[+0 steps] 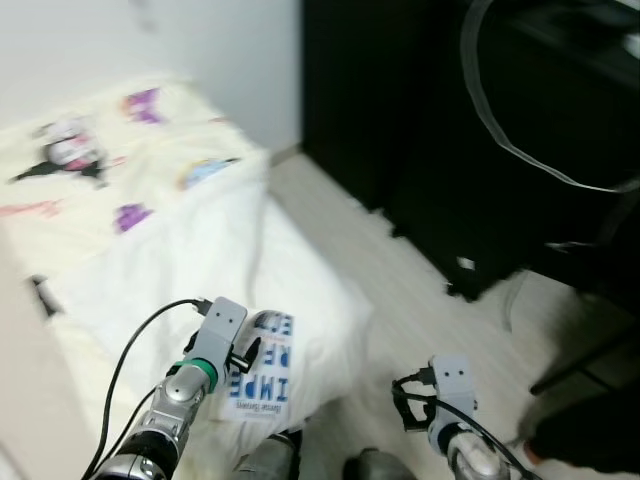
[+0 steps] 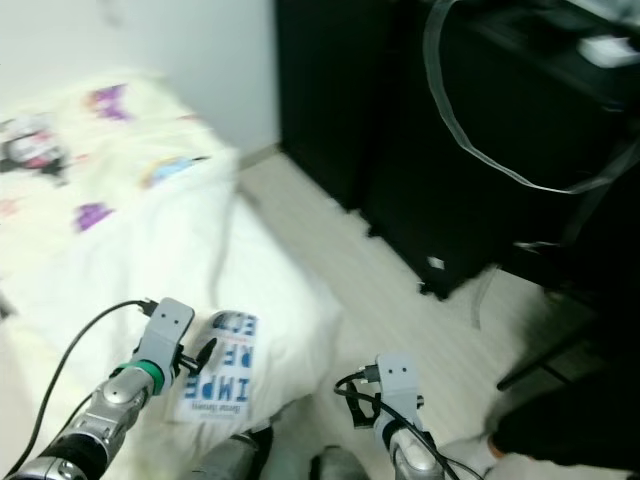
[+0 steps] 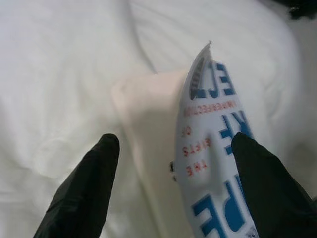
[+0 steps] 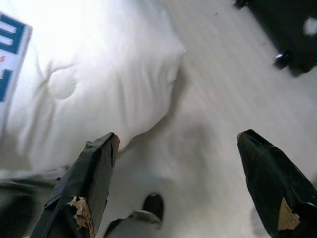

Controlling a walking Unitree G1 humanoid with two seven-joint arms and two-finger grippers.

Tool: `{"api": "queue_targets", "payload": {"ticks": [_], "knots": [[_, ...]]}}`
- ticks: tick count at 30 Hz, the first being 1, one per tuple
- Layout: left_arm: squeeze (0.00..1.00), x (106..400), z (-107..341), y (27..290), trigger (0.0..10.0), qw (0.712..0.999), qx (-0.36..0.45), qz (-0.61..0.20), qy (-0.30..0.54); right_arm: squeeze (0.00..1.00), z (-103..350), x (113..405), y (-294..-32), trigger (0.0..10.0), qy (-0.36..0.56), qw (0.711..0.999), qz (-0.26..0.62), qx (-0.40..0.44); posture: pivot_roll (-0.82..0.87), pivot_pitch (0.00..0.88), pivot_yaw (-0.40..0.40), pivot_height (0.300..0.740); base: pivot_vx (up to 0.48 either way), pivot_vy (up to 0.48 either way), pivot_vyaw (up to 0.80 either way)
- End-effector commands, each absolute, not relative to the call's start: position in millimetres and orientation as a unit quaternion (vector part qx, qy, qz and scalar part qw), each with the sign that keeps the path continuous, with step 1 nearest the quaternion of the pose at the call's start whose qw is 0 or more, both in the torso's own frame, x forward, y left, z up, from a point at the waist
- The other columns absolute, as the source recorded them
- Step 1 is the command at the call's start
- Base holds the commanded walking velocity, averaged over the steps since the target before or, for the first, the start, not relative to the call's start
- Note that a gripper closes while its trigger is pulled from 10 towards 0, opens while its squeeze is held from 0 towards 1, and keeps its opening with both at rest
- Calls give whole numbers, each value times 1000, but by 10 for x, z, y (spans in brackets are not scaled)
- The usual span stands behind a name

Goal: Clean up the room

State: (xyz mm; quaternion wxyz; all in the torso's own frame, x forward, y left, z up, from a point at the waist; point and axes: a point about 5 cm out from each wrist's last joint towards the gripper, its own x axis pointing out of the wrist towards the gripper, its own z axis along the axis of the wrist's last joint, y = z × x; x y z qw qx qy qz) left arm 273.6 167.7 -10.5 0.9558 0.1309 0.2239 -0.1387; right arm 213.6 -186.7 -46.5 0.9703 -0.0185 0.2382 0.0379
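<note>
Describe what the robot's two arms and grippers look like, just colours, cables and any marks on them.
Both arms are silver metal. The left arm has a green ring at the wrist, a pale grey block above it and a black cable looping off it. The right arm carries a similar grey block and black cabling. Each gripper has two long black fingers; the right gripper has tan scuffs at its fingertips, the left gripper looks plain black.

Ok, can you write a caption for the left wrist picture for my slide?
The left gripper, fingers open, reaches around a white book with blue letters lying on the white duvet.
</note>
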Motion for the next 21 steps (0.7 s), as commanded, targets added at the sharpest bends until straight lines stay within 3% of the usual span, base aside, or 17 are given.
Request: {"api": "queue_targets", "payload": {"ticks": [1, 10, 21], "knots": [[0, 2733, -92, 1643, 10000, 957, 123, -147, 216, 0, -486, 2096, -1853, 10000, 239, 970, 36, -10, 22, 107, 11, 724, 0, 0, 0], [0, 2756, -21, 1533, 10000, 960, 114, -168, 192, 0, -462, 2122, -1850, 10000, 229, 973, 33, -2, 22, 110, 12, 724, 0, 0, 0], [0, 2746, 19, 1519, 10000, 960, 118, -179, 181, 0, -469, 2113, -1826, 10000, 229, 973, 34, -4, 25, 118, 16, 724, -311, 0, 0]]}}
